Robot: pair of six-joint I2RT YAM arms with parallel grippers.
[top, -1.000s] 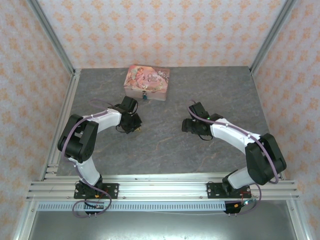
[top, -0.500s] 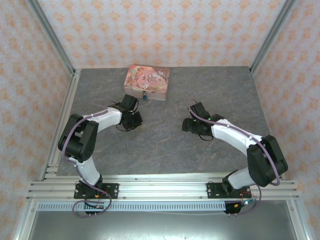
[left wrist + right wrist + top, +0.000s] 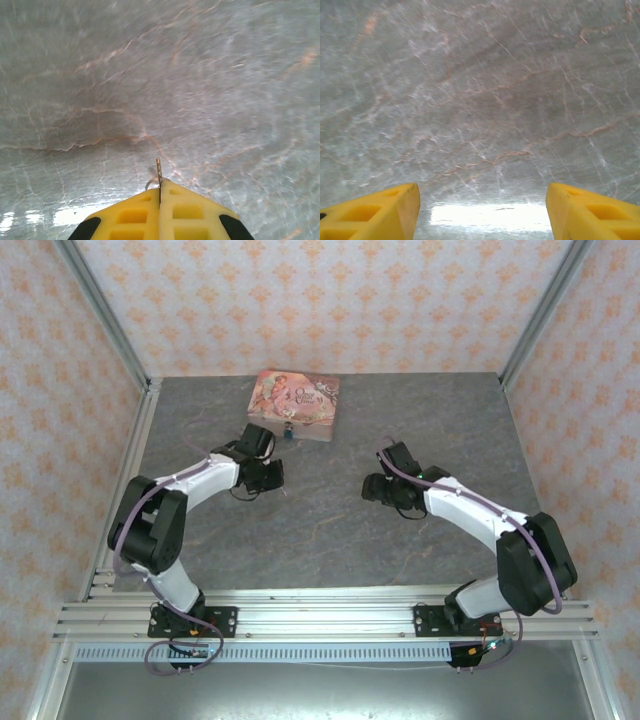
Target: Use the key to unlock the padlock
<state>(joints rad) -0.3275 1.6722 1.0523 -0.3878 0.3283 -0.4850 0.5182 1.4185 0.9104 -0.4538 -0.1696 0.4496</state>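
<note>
**Key in the claw, lock not yet reached**

The left claw (image 3: 160, 186) is pinched tight on the key (image 3: 159, 171). It grips the fat end, so the thin end sticks straight out in front. That looks like the right way to hold it, because the thin end is the part that must go into the lock. A small ring (image 3: 150, 184) peeks out just beside the key.

From above, the left claw (image 3: 267, 475) sits over the table (image 3: 330, 540), near the pink box (image 3: 295, 398) but not touching it. The padlock (image 3: 289, 434) is a tiny blue thing on the front side of the box – the side that faces the arms. It is too small here to tell which way its keyhole points.

The right claw (image 3: 377, 488) is on the other side, well apart from the box. Its two yellow fingers (image 3: 375, 212) are spread wide and hold nothing. I think it waits like that so it can grab the padlock and keep it from wobbling.

The next job, I guess, is to bring the key tip up to the lock. That will be hard – both are very small, and a little miss would just push the lock away.
</note>
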